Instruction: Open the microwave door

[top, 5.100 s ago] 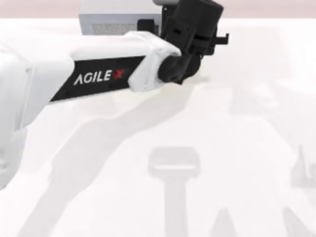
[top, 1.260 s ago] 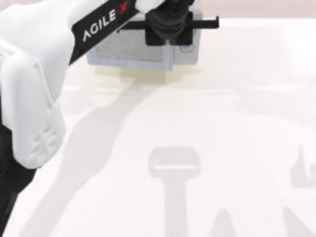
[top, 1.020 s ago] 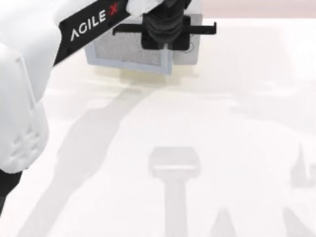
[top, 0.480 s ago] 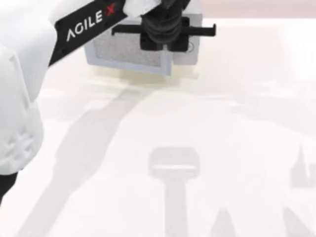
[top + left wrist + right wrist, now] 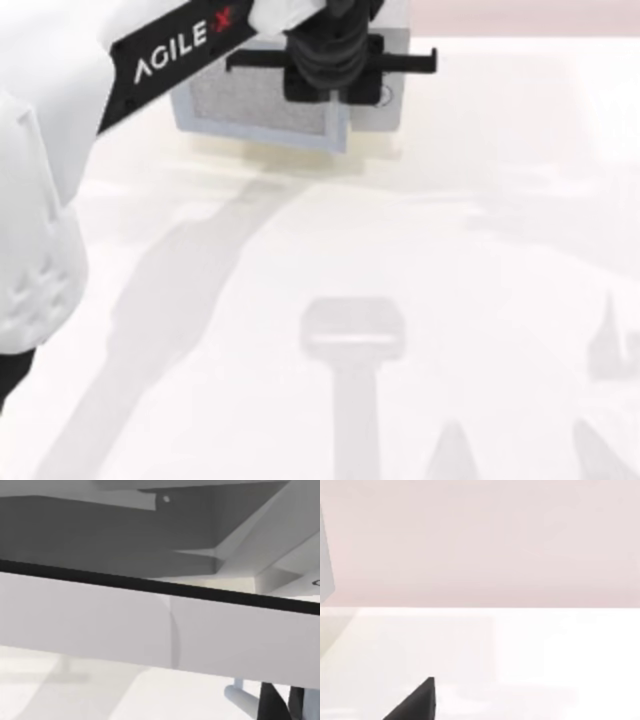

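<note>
Top view: the microwave (image 5: 290, 100) sits at the far edge of the table (image 5: 420, 260), left of centre, with its front towards the near side.
Microwave door: the microwave door (image 5: 262, 108), with its speckled mesh window, covers most of the front; its right edge stands slightly proud of the body, so I judge it just cracked open, hinged on its left.
Knob panel: a narrow strip (image 5: 382, 95) to the right of the door, with one round knob showing below the gripper.
Left arm: it reaches in from the left across the top of the oven, which puts the left gripper (image 5: 333, 62) over the door's free right edge, the side that must swing out.
Left jaws: the finger bar is spread wide across that edge, but whether the fingers grip or only touch the door I cannot tell.
Left wrist view: a pale door edge (image 5: 150, 625) fills the frame very close up, with the darker cavity behind it.
Right arm: parked off to the right; only a dark tip of the right gripper (image 5: 417, 702) shows, over bare table, its jaws not readable.
</note>
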Motion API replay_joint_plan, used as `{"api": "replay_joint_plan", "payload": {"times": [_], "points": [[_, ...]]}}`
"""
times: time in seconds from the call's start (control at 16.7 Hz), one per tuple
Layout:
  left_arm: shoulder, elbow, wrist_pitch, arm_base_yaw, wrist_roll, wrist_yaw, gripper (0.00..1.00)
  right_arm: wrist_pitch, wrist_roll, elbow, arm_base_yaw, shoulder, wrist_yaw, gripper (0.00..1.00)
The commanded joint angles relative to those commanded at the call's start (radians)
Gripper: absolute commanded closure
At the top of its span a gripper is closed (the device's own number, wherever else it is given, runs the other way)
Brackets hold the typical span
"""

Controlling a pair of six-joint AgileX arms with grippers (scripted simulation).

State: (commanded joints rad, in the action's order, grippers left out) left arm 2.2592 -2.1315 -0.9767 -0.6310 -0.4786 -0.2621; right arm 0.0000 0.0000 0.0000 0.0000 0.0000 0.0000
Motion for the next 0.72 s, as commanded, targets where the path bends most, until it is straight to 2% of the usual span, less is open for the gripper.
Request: {"api": "replay_joint_plan", "payload": {"times": [0.72], "points": [[0.000,0.004,0.004,-0.007,0.000,0.005,1.00,0.000,0.000,0.000,0.000,0.000,0.000,0.00]]}}
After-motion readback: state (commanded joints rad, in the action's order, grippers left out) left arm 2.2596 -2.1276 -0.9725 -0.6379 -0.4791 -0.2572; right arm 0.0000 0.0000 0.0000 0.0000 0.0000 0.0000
